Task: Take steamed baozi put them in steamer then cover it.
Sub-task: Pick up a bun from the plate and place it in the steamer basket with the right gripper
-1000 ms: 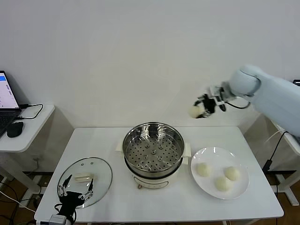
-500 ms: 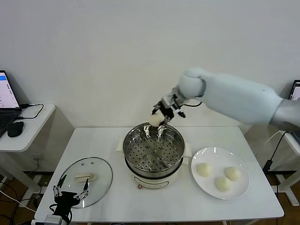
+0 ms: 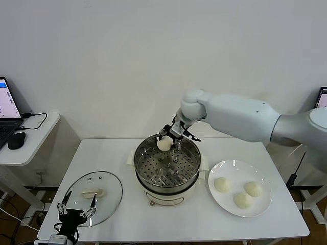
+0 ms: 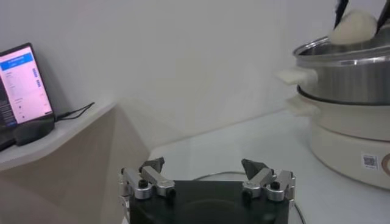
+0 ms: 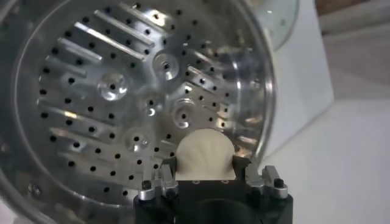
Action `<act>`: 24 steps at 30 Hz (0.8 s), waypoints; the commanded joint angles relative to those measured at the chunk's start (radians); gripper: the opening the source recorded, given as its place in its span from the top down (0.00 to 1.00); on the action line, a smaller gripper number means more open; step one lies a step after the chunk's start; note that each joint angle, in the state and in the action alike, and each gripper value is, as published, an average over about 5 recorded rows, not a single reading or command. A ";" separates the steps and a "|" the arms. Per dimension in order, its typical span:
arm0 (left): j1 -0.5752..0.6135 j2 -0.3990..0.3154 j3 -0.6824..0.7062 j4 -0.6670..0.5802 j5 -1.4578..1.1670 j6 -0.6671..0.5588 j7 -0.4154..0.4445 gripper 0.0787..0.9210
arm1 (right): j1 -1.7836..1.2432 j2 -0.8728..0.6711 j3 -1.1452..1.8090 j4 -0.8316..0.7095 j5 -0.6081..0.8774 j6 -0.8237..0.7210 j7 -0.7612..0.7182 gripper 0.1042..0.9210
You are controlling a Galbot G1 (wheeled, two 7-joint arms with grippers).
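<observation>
The right gripper [image 3: 167, 141] clamps one baozi [image 3: 164, 144] above the steamer's [image 3: 167, 166] perforated tray. Three buns [image 3: 221, 185] sit on the right plate [image 3: 263, 204]. The left gripper [image 3: 75, 210], spread wide and empty, waits by the glass lid [image 3: 110, 191].

Head cam sits high, looks forward and down on the whole tabletop [image 3: 127, 153] against the back wall. My left wrist cam rides low by the tabletop's front left corner, just behind my left gripper [image 4: 206, 176], facing level across the surface: side desk with laptop [image 4: 23, 79] one way, steamer [image 4: 350, 73] wall the other. My right wrist cam hangs close above the steamer, facing straight down into its perforated tray [image 5: 122, 97], my right gripper [image 5: 205, 176] at the frame edge. All three views share the steamer; head and left wrist also share the laptop.
</observation>
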 commanded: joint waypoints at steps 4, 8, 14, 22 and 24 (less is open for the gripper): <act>-0.001 0.001 -0.003 -0.003 0.000 0.001 0.000 0.12 | -0.054 0.028 0.002 -0.063 -0.149 0.114 0.022 0.42; 0.001 -0.001 -0.004 -0.005 0.000 0.001 -0.001 0.12 | -0.069 0.033 0.004 -0.079 -0.163 0.127 0.030 0.37; 0.004 -0.003 -0.005 -0.011 0.000 0.001 -0.001 0.12 | -0.069 0.034 0.011 -0.088 -0.162 0.138 0.052 0.19; 0.009 0.004 -0.015 -0.024 -0.003 0.003 0.000 0.12 | 0.094 -0.084 -0.014 0.105 0.247 -0.233 -0.056 0.12; 0.010 0.011 -0.023 -0.025 -0.007 0.003 0.001 0.12 | 0.143 -0.149 -0.021 0.191 0.342 -0.415 -0.094 0.12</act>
